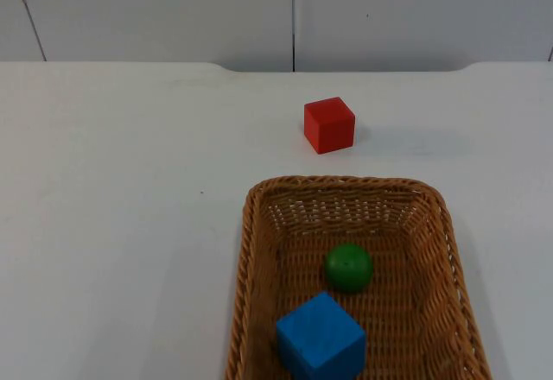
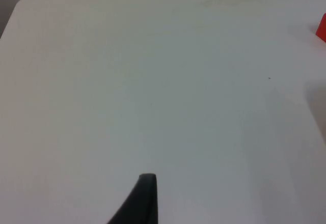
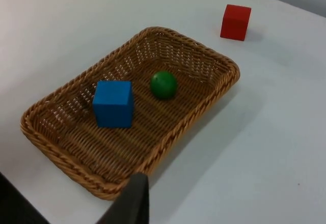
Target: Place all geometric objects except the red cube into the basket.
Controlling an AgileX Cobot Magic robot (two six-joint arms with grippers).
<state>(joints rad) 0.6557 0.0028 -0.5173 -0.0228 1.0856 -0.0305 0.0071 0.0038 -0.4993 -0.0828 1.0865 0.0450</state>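
Two shapes, a green ball (image 1: pixel 349 267) and a blue cube (image 1: pixel 320 337), already sit inside the wicker basket (image 1: pixel 252 250), apart from each other, while the red cube (image 1: pixel 329 125) stays out on the counter (image 1: pixel 112 199) just beyond the basket's far rim, as the task excludes it. Sorting looks complete. Left end effector (image 2: pixel 145 196) hangs over bare counter, right end effector (image 3: pixel 133 198) above the basket's near rim, both seemingly waiting; both are spread.

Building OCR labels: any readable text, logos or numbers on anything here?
None readable. The red cube, blue cube, green ball, woven wicker basket, white table top and grey partition wall all carry no lettering, numbers or signs.
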